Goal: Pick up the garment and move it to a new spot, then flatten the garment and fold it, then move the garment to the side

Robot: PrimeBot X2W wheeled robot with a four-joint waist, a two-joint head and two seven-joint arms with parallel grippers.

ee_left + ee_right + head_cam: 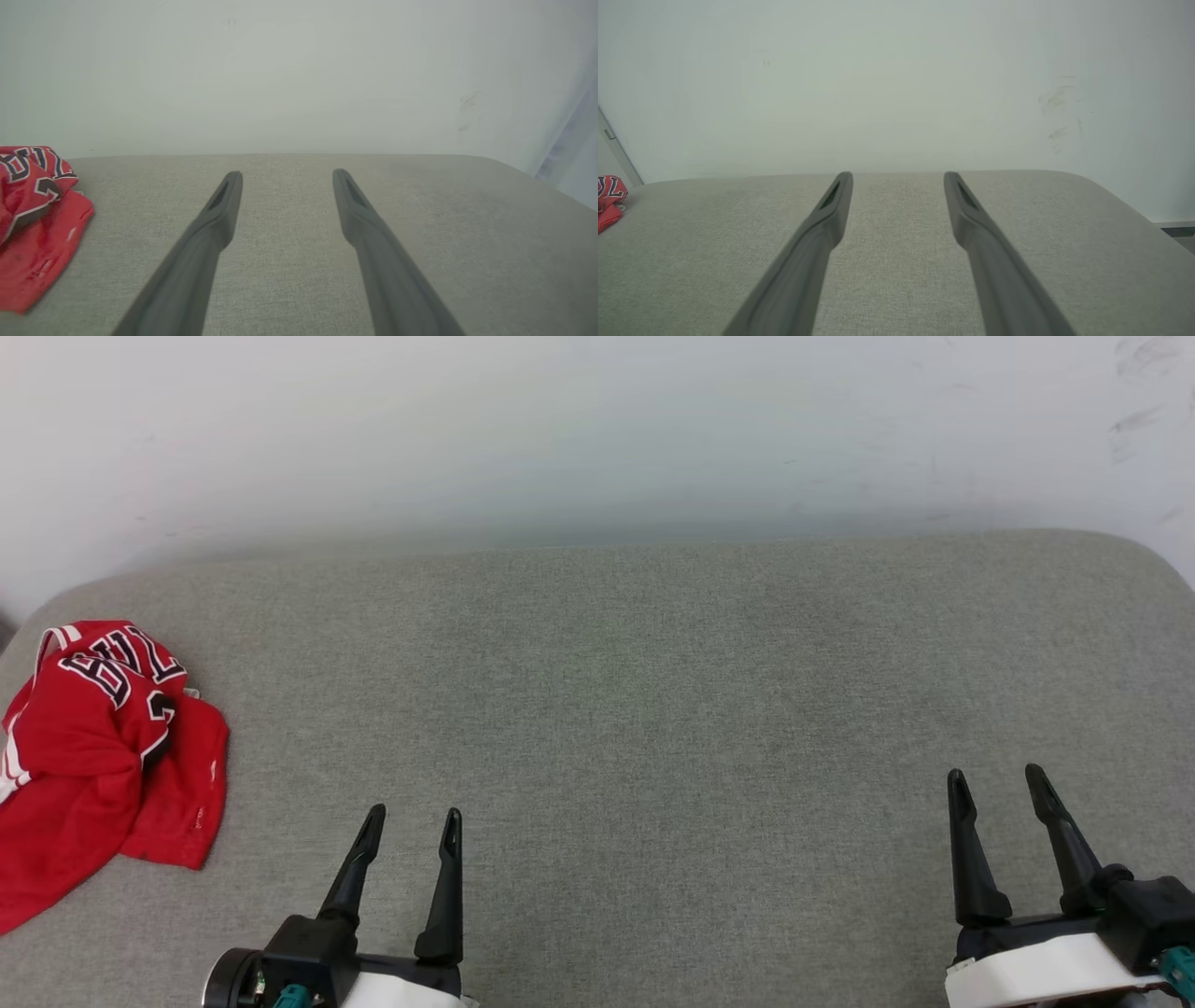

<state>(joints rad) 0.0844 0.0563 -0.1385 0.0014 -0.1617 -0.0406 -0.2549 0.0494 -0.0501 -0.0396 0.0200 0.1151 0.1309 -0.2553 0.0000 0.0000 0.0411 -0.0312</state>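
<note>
Crumpled garment (84, 747) far left (untouched)

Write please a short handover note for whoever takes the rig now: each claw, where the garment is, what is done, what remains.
Left claw: open, empty, over the grey padded surface, the nearer one to the garment.
Right claw: open, empty, at the right side.
Garment: crumpled heap at the surface's left edge, touching no claw.
Done: nothing yet, judging by the heap.
Left: pick it up, move it, flatten, fold, set aside.
</note>
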